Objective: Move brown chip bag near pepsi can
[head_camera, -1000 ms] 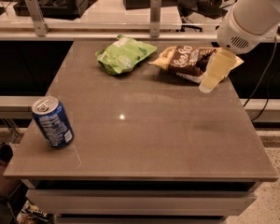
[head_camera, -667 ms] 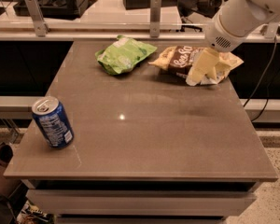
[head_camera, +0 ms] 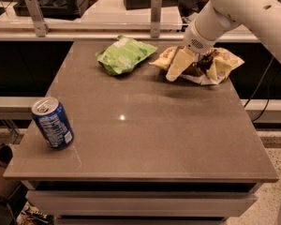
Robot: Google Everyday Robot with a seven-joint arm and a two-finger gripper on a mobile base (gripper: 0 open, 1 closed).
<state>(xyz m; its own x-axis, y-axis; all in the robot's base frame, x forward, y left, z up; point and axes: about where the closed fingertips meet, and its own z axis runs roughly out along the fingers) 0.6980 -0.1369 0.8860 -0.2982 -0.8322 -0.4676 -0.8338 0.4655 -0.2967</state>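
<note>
In the camera view, the task is judged to be at its start. The brown chip bag (head_camera: 226, 61) is seen lying at the far right of the surface (head_camera: 159, 139), while the pepsi can (head_camera: 52, 123) stands upright at the near left corner, so the two are well apart. The gripper (head_camera: 193, 73) is lowered onto the bag, and the jaws are held wide, the one in view left of its dark middle. No firm hold can be made out. Closing on the bag, lifting it and carrying it across to the can are all judged to remain. One brown chip bag, one pepsi can, one light green chip bag (head_camera: 125, 54) just left of the brown one, and one gripper are counted.
</note>
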